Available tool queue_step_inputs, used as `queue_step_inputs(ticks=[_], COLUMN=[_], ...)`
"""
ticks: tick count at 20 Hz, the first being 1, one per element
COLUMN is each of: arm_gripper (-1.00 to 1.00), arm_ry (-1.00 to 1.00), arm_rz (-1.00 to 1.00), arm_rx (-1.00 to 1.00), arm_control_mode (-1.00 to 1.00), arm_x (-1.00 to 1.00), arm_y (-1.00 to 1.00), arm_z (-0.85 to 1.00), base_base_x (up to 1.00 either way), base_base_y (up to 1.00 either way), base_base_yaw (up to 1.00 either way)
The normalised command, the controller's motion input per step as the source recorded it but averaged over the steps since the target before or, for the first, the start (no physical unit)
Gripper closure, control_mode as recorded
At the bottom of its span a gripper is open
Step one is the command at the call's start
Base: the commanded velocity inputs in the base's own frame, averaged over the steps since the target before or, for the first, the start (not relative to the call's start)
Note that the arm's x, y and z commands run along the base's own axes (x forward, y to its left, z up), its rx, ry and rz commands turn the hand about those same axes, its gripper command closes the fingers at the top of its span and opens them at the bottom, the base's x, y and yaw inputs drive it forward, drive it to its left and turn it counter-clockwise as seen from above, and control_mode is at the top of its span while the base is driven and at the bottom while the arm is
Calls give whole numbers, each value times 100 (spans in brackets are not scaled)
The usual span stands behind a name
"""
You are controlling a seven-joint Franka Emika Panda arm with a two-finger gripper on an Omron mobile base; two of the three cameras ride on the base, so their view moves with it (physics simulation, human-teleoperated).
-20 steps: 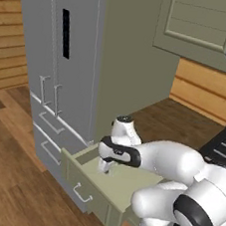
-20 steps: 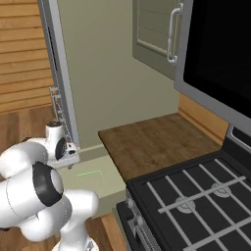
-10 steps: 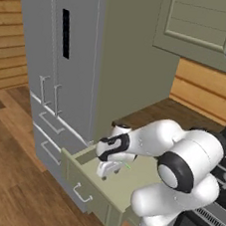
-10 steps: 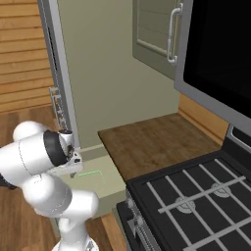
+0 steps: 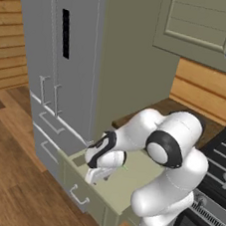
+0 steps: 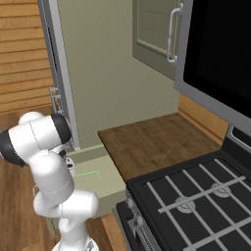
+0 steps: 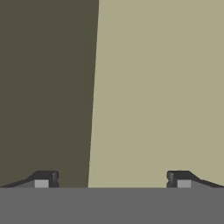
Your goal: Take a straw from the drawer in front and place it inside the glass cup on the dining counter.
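The grey fridge is seen at far left, with the drawer pulled out just beside it, front panel and small bar handle facing the floor. The open drawer is judged to be so placed to give access from above. The arm is bent down over it, wrist dipped into the drawer's near left part, so the pincer is aimed at the drawer floor, judged as a push on the front panel from inside to open the drawer wider.

In the right base view the straw is shown as a thin pale-green line lying flat on the drawer floor, just right of the arm; in the left base view that spot is mostly hidden by the wrist. The brown wooden counter and the stove are shown further right.

In the hand view the fingertips are seen wide apart with nothing between them, above bare drawer floor with a darker wall at left. The glass cup and dining counter cannot be placed.
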Motion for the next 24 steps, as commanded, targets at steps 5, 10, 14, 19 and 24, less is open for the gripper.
queue_step_inputs(ticks=[5, 10, 14, 19, 24], arm_gripper=[-100, -100, -100, -100, -100], arm_ry=[0, -10, -20, -12, -11], arm_rz=[0, 0, -5, -2, 0], arm_rx=[0, 0, 0, 0, 0], arm_control_mode=[-100, -100, -100, -100, -100], arm_x=[-50, -59, -2, 25, 31], arm_y=[55, 13, -71, -81, -40], arm_z=[-15, 21, 46, 26, 19], base_base_x=[0, 0, 0, 0, 0], base_base_y=[0, 0, 0, 0, 0], base_base_yaw=[0, 0, 0, 0, 0])
